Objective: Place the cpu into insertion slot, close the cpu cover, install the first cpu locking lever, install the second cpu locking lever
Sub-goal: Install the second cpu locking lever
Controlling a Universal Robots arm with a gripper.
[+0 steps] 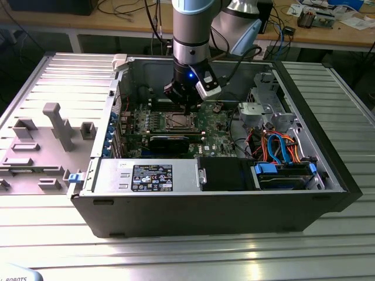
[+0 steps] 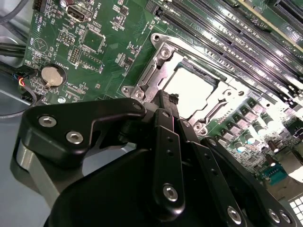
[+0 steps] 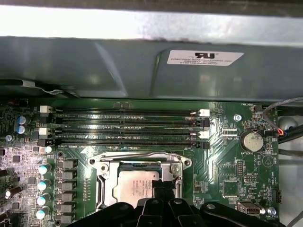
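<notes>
Open case (image 1: pixel 211 199) lying on the bench (image 1: pixel 176 252), gripper (image 1: pixel 186 106) hovering over the board (image 3: pixel 236 175), fingers nearly together, gripping nothing, at the cover's (image 2: pixel 156 71) edge, cpu (image 3: pixel 134 183) sitting in the slot (image 3: pixel 102 189), at the case's 12 o'clock.

Robotics lab or electronics workshop. Open computer case (image 1: pixel 222 199) sits on a ribbed aluminium surface (image 1: pixel 351 117). Grey fixture blocks (image 1: pixel 55 126) stand at the exterior view's left. Behind, a wooden workbench (image 1: pixel 328 35) carries loose cables (image 1: pixel 135 12) and clutter.
</notes>
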